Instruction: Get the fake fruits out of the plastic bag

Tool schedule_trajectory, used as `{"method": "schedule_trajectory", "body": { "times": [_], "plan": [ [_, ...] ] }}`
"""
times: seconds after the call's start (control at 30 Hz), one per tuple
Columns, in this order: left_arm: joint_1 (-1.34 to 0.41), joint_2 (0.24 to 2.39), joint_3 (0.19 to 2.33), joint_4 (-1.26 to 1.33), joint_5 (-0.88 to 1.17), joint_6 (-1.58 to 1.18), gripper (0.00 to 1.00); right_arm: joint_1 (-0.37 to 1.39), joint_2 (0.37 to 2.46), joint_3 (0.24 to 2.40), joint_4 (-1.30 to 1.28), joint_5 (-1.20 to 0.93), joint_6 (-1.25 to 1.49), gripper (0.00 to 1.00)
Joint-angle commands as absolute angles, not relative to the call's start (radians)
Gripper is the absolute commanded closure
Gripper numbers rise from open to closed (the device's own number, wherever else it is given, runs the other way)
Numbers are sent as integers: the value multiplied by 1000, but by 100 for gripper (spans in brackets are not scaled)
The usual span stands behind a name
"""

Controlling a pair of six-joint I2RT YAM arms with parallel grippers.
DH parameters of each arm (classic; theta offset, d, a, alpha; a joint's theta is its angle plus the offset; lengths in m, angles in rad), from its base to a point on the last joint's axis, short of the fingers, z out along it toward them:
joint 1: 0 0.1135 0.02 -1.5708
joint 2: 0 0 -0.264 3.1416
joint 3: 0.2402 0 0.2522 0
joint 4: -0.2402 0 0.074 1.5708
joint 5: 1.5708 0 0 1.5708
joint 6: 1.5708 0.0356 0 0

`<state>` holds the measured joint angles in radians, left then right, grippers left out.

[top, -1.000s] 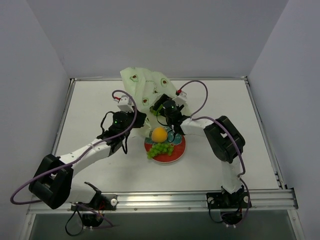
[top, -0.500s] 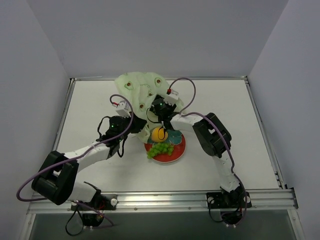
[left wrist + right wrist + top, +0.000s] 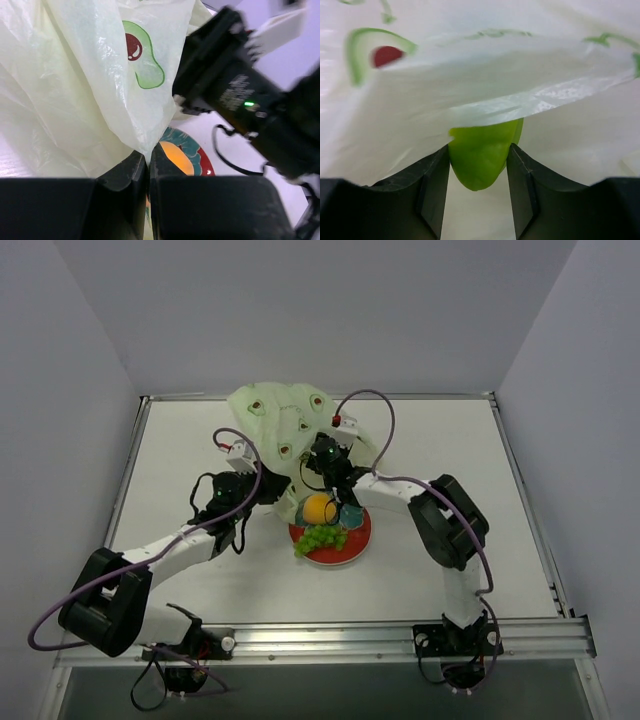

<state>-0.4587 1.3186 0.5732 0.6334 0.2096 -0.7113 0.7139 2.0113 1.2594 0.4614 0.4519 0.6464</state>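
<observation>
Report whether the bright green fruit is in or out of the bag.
Partly in: plastic bag covers the top of the bright green fruit; the right end effector grips its exposed end.

bag (image 3: 75, 90): thin translucent plastic, crinkly, glossy. green fruit (image 3: 480, 155): smooth waxy plastic. fingers (image 3: 432, 195): matt black plastic. table (image 3: 170, 460): matt white.

Pale table (image 3: 180, 440) with a metal rail (image 3: 400, 636) along its near edge, and there in the middle sits a round red-rimmed plate (image 3: 360, 536), flat on the surface. Just behind it the plastic bag (image 3: 270, 408) bunches toward the back edge; how much of it rests on the table can't be made out
</observation>
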Motion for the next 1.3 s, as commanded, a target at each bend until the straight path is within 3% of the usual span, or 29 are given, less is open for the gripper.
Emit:
{"method": "schedule_trajectory", "body": {
  "times": [0.0,0.2,0.6,1.13,1.23,1.27],
  "plan": [
    [-443,1310,586,686,227,-706,98,729,1842,1215,515,379,543,93],
    [-433,1322,581,698,232,-707,98,729,1706,1143,442,241,489,93],
    [-420,1327,577,704,232,-699,98,758,1223,674,284,181,436,92],
    [-419,1318,574,706,238,-692,98,755,1361,637,408,173,407,87],
    [-420,1316,574,704,239,-692,98,756,1374,632,429,169,400,74],
    [-420,1316,574,706,239,-692,98,756,1374,637,425,175,397,57]
  ]
}}
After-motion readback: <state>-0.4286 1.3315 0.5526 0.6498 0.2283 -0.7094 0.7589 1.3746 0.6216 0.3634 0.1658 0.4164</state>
